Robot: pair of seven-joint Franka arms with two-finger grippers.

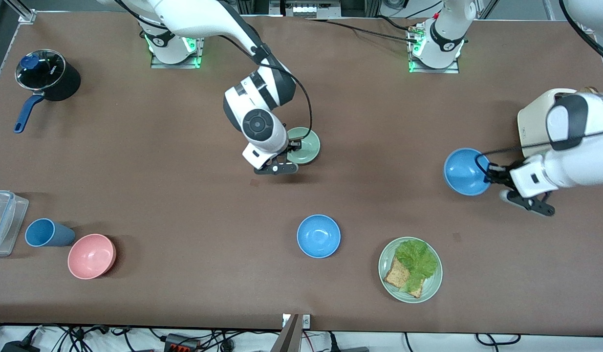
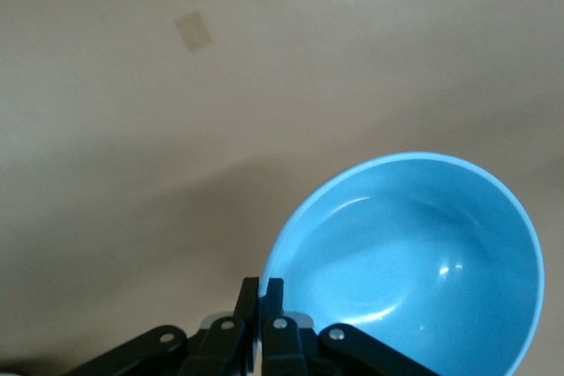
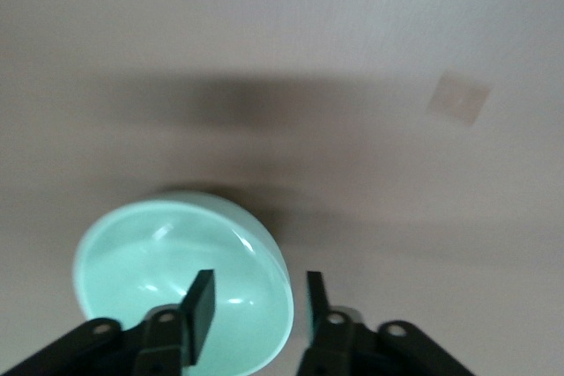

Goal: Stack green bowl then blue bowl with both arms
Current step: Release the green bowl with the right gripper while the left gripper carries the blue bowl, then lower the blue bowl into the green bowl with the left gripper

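Observation:
The green bowl [image 1: 305, 145] sits on the table near the middle, toward the robots' bases. My right gripper [image 1: 295, 145] is opening clear above it; in the right wrist view the green bowl [image 3: 176, 261] lies below the fingers. My left gripper [image 1: 490, 172] is shut on the rim of a blue bowl [image 1: 463, 171], held tilted well above the table at the left arm's end. In the left wrist view the gripper [image 2: 262, 292] pinches the blue bowl's [image 2: 414, 261] edge. A second blue bowl [image 1: 318, 236] rests nearer the front camera.
A green plate [image 1: 431, 288] with lettuce and toast lies beside the second blue bowl. A cream appliance [image 1: 538, 115] stands by the left arm. A pink bowl [image 1: 91, 255], a blue cup [image 1: 47, 232], a clear container [image 1: 3, 220] and a black pot [image 1: 47, 76] are at the right arm's end.

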